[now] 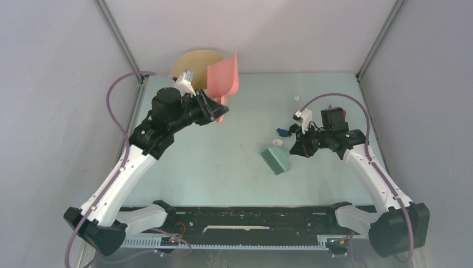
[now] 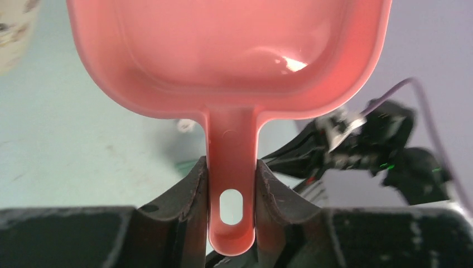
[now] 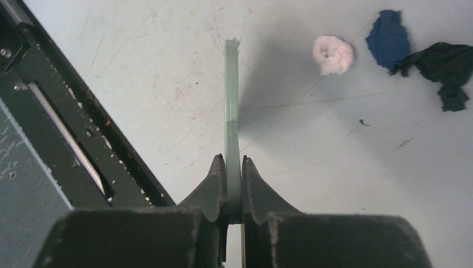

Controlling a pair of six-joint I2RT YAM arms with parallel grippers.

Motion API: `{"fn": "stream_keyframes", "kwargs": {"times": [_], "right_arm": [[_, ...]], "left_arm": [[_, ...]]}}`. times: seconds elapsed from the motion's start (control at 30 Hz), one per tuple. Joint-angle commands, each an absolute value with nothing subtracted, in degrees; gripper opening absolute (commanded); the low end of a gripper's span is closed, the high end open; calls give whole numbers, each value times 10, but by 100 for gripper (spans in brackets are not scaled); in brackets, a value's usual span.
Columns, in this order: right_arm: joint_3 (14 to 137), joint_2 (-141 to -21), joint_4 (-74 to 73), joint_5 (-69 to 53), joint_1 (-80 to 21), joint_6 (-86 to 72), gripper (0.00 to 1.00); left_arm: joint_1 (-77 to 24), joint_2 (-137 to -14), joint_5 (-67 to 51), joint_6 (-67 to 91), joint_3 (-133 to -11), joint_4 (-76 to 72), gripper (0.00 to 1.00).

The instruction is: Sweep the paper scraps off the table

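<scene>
My left gripper (image 1: 216, 111) is shut on the handle of the pink dustpan (image 1: 224, 78) and holds it raised and tilted over the table's (image 1: 212, 167) back left. In the left wrist view the handle (image 2: 231, 167) sits between the jaws, and the pan (image 2: 228, 50) looks empty. My right gripper (image 1: 301, 148) is shut on the grey-green hand brush (image 1: 276, 159), which is held above the table right of centre. Paper scraps lie beside it: a navy one (image 1: 283, 133), a white one (image 1: 278, 143) and a white one further back (image 1: 297, 98). The right wrist view shows the brush edge-on (image 3: 231, 111) and white (image 3: 333, 54), navy (image 3: 389, 39) and dark teal (image 3: 446, 70) scraps.
A tan round container (image 1: 192, 62) stands at the back left corner behind the dustpan; its edge shows in the left wrist view (image 2: 14, 28). Grey metal rails (image 1: 368, 117) edge the table. A black rail (image 1: 245, 215) runs along the near edge between the arm bases.
</scene>
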State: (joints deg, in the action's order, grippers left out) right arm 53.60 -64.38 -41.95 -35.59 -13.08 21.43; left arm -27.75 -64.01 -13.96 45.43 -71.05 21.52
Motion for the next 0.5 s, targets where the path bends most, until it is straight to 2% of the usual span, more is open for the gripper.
{"fn": "stream_keyframes", "kwargs": {"times": [0.0, 0.3, 0.47], "right_arm": [[536, -614, -373, -321, -111, 187, 0], [579, -566, -354, -248, 19, 163, 0], [632, -595, -363, -128, 26, 217, 0]], "left_arm": [[-329, -605, -23, 298, -727, 398, 0], [-468, -645, 32, 246, -672, 545, 0], [-504, -716, 56, 213, -669, 596, 0]]}}
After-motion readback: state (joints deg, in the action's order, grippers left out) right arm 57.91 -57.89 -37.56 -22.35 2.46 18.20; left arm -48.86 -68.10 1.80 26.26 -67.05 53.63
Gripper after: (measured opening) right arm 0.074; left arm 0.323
